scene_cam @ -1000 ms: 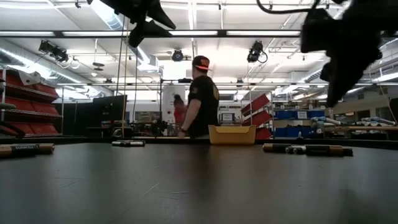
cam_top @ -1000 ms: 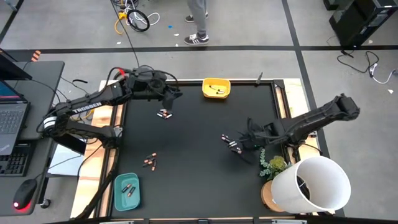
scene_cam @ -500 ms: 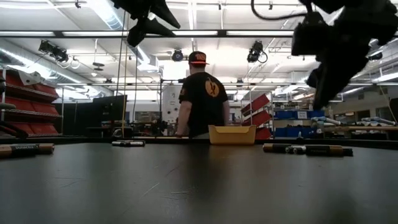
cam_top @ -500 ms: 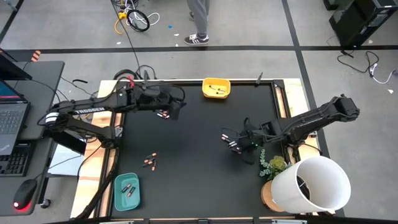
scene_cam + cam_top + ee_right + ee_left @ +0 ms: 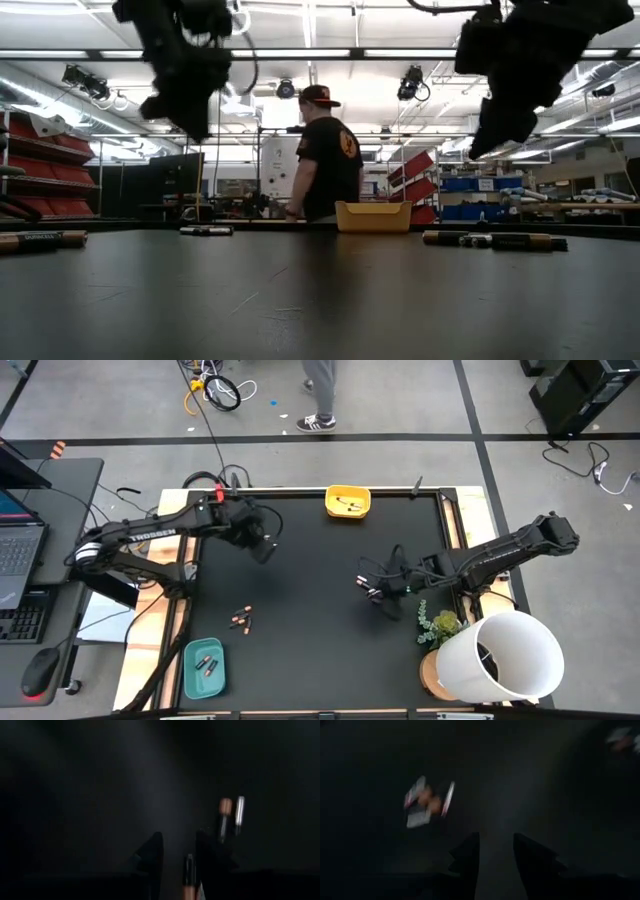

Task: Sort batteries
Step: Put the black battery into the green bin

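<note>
My left gripper (image 5: 262, 548) hovers open above a small cluster of batteries (image 5: 427, 802) at the table's far left; in the high view it hides them. My right gripper (image 5: 372, 585) hangs open above another cluster (image 5: 375, 595) at the table's middle right. In the right wrist view a copper-and-black battery (image 5: 187, 877) lies on the table below the gap between its fingers, with two more (image 5: 226, 817) beside it. A third group (image 5: 241, 621) lies near left. The low view shows both grippers (image 5: 180, 120) (image 5: 485, 140) well above the table.
A yellow tray (image 5: 347, 493) at the far edge and a teal tray (image 5: 190, 670) at the near left corner each hold batteries. A small plant (image 5: 438, 626) and a white bucket (image 5: 505, 655) stand at the near right corner. A person (image 5: 322, 160) stands beyond the far edge.
My left gripper has swung from near the far edge toward the near edge and come down, ending over the far-left batteries. My right gripper has shifted a little toward the table's left over its cluster. No battery has moved.
</note>
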Available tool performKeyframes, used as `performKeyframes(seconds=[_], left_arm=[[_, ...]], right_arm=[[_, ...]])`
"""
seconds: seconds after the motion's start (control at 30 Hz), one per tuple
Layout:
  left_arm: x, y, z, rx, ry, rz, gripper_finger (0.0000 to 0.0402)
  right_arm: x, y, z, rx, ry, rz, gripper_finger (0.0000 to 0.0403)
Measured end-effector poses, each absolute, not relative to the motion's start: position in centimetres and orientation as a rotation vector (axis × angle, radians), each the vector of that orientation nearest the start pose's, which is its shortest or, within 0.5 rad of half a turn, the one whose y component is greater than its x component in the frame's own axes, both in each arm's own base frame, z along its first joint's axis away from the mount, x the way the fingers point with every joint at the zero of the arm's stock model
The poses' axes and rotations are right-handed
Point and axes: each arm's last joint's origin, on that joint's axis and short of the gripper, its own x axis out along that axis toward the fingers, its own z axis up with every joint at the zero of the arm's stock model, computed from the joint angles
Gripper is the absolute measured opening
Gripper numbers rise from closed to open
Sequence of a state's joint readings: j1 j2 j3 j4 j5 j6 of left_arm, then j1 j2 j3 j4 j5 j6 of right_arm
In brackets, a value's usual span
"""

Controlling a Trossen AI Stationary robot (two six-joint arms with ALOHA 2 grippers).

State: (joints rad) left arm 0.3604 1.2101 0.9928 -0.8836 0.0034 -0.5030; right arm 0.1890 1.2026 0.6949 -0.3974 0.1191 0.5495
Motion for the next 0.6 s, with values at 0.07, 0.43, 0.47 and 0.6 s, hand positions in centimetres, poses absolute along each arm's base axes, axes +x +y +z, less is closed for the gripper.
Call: performKeyframes(seconds=[0.07,0.43,0.47,0.6], left_arm=[[20.4,8.3,25.9,-0.704,1.034,0.578,0.0135],[19.3,6.5,24.9,-0.564,1.211,0.513,0.0135],[19.4,6.8,25.0,-0.543,1.197,0.513,0.0135],[19.6,8.2,24.6,-0.481,1.122,0.425,0.0131]], right_arm=[[22.6,3.8,20.9,0.375,0.854,-0.193,0.0103],[23.3,4.1,23.8,0.499,0.748,-0.203,0.0103],[23.3,4.0,23.9,0.497,0.739,-0.207,0.0103],[23.8,3.3,24.5,0.486,0.684,-0.231,0.0103]])
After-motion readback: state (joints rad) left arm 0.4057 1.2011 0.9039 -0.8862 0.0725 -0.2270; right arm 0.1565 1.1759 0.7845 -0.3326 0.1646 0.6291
